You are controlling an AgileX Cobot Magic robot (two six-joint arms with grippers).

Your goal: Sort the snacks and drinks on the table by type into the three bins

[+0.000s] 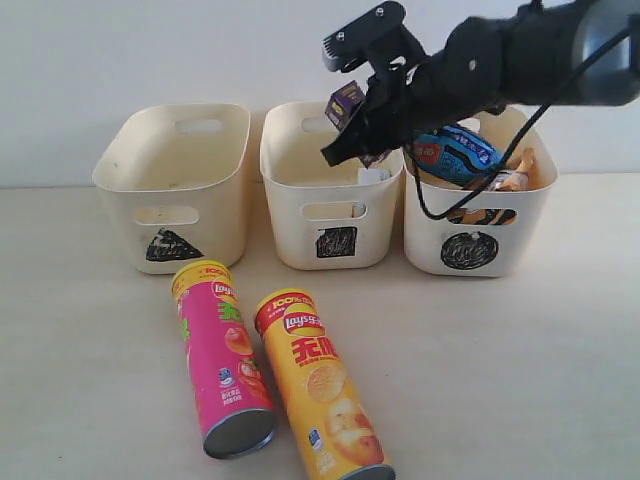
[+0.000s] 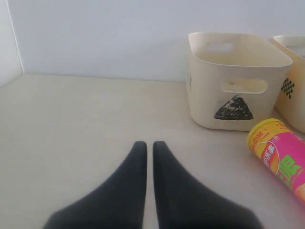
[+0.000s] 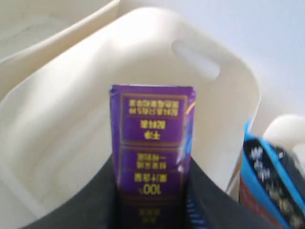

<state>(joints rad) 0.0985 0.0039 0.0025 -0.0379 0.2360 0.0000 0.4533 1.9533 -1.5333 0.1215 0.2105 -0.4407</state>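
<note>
My right gripper is shut on the dark purple carton and holds it in the air over the middle bin, the one with the square mark. In the right wrist view the purple carton sits between the fingers above that bin's hollow. A white carton lies inside the same bin. The circle bin holds the blue bag and the orange bag. The pink tube and the orange-yellow tube lie on the table. My left gripper is shut and empty, well above the table.
The triangle bin stands at the left of the row, with nothing showing inside it. In the left wrist view the triangle bin and the pink tube's cap end lie ahead of the fingers. A pale wall backs the bins.
</note>
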